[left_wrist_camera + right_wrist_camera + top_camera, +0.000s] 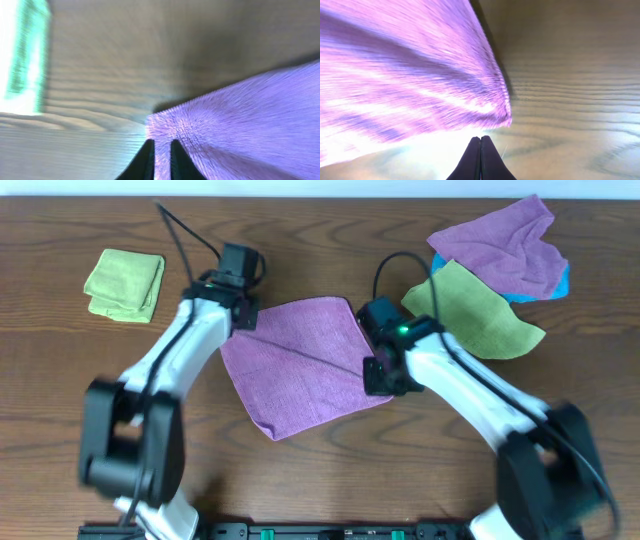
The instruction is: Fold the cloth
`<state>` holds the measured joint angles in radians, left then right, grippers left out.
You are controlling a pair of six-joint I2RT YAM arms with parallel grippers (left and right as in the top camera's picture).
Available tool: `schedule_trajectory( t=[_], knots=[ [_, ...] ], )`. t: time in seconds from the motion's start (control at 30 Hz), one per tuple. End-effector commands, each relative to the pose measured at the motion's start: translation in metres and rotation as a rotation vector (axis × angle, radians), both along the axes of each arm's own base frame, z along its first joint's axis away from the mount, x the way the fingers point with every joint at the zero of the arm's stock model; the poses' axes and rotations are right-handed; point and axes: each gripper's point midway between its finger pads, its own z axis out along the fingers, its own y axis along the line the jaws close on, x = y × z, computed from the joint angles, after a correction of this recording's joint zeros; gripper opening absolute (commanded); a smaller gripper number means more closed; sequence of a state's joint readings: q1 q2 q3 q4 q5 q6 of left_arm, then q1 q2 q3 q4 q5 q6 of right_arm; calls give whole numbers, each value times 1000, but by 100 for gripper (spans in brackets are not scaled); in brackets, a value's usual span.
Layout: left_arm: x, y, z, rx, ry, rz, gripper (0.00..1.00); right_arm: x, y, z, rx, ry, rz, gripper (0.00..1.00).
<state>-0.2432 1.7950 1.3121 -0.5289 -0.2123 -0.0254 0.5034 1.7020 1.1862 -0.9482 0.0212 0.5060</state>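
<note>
The cloth is a purple-mauve towel lying spread flat in the middle of the table, turned like a diamond. My left gripper is at its upper left corner. In the left wrist view the fingers are nearly together with nothing between them, the cloth's corner just past the tips. My right gripper is at the cloth's right corner. In the right wrist view its fingers are pressed shut with nothing between them, and the cloth's corner lies just ahead of the tips.
A folded yellow-green cloth lies at the far left. At the back right a rumpled purple cloth lies over a blue one, with a yellow-green cloth in front, close to my right arm.
</note>
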Motion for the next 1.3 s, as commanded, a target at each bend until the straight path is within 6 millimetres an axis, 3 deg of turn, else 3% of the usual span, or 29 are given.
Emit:
schedule_trajectory(
  t=[0.0,0.1,0.2,0.3,0.37,0.53,0.7,0.8,1.03,1.2,1.27],
  knots=[
    [-2,-2,60,-46,-116,-3,20,8,8,51,76,-141,22,1],
    [-28,-14,79,-137,-85,-58,23,7,7,77,116,-214,22,1],
    [-57,-37,78,-268,18,-136,18,6,7,87,132,-242,22,2],
    [-94,-62,66,-414,190,-199,6,2,5,85,120,-223,38,1],
    [-121,-74,56,-475,305,-218,6,1,3,84,111,-215,51,1],
    [-161,-79,26,-483,460,-186,6,6,-13,82,142,-187,28,1],
    [-188,-85,-6,-549,458,-149,6,10,-31,81,257,-145,34,1],
    [-198,-88,-17,-630,406,-102,6,7,-37,73,300,-117,23,22],
    [-224,-80,-47,-659,429,4,7,-6,-22,25,404,-35,47,50],
    [-237,-70,-60,-616,469,49,6,-10,-23,1,392,40,31,52],
    [-241,-69,-63,-614,479,56,11,-11,-23,-5,388,59,28,54]
  ],
)
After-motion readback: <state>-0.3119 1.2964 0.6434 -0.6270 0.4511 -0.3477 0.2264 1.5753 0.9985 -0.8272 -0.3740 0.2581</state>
